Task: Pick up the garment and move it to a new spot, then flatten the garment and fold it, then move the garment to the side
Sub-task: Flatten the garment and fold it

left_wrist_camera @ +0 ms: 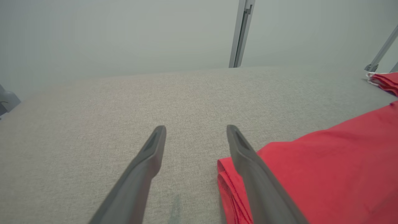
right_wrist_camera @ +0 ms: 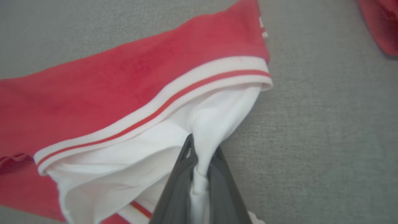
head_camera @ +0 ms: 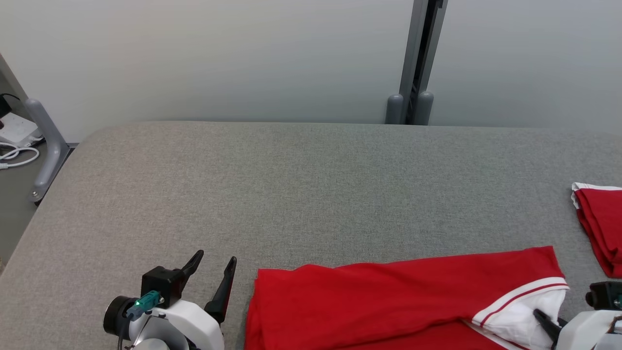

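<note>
The garment [head_camera: 398,296] [left_wrist_camera: 326,161] [right_wrist_camera: 124,77] is red with a white band carrying 1 thin red stripe. It lies along the near edge of the grey desk [head_camera: 291,184], from the middle toward the robot's right. Its left end is a neat doubled fold and its right end is turned open to show the white inner fabric.

The right pincer [right_wrist_camera: 202,149] [head_camera: 546,323] is closed tight on a bunched ridge of that white fabric, which is squeezed between its 2 dark fingers [right_wrist_camera: 177,186] just below the striped band.

The left pincer [head_camera: 216,257] [left_wrist_camera: 196,129] stands wide with nothing between its fingers. It sits over bare desk just beside the garment's folded left end (whether its nearer finger touches the cloth, I cannot tell).

A 2nd red piece [head_camera: 602,223] [left_wrist_camera: 384,81] [right_wrist_camera: 379,25] with a white edge lies apart at the desk's far right. Behind the desk is a pale wall with a grey upright post [head_camera: 413,58], and white cables [head_camera: 14,155] lie off the left side.
</note>
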Robot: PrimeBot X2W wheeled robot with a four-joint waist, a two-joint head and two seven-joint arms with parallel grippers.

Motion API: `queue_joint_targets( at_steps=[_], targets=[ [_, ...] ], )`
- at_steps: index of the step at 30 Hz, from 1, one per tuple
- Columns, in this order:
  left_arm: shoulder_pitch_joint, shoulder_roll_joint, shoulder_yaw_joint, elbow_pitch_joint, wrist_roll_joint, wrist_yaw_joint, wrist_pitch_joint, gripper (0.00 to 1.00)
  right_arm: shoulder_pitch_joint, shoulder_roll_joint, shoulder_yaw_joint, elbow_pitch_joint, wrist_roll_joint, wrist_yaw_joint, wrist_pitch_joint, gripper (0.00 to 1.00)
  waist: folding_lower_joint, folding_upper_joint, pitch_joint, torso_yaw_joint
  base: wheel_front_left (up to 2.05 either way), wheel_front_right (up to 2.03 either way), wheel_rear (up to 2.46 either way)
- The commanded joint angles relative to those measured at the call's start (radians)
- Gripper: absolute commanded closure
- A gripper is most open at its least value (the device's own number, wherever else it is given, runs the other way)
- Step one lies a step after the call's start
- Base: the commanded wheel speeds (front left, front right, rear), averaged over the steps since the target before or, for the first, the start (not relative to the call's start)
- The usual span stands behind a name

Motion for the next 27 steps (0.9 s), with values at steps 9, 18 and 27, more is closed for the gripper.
queue_joint_targets(
  at_steps=[9,18,27],
  targets=[
    [0.005,-0.013,0.02,0.011,0.019,-0.012,-0.004,0.0,-0.036,-0.071,0.008,0.101,-0.001,-0.002,0.019,1.0,0.0,0.0,0.004,0.003,0.0,0.0,0.0],
    [0.015,-0.025,0.042,0.02,0.032,-0.018,-0.004,0.0,-0.073,-0.058,0.035,0.066,-0.01,-0.001,0.01,1.0,0.0,0.0,-0.008,-0.016,0.0,0.0,0.0],
    [0.03,-0.048,0.062,0.024,0.047,-0.025,-0.004,0.0,-0.111,-0.089,0.061,-0.146,-0.003,-0.001,0.031,1.0,0.0,0.0,-0.044,-0.06,0.0,0.0,0.0]
  ],
)
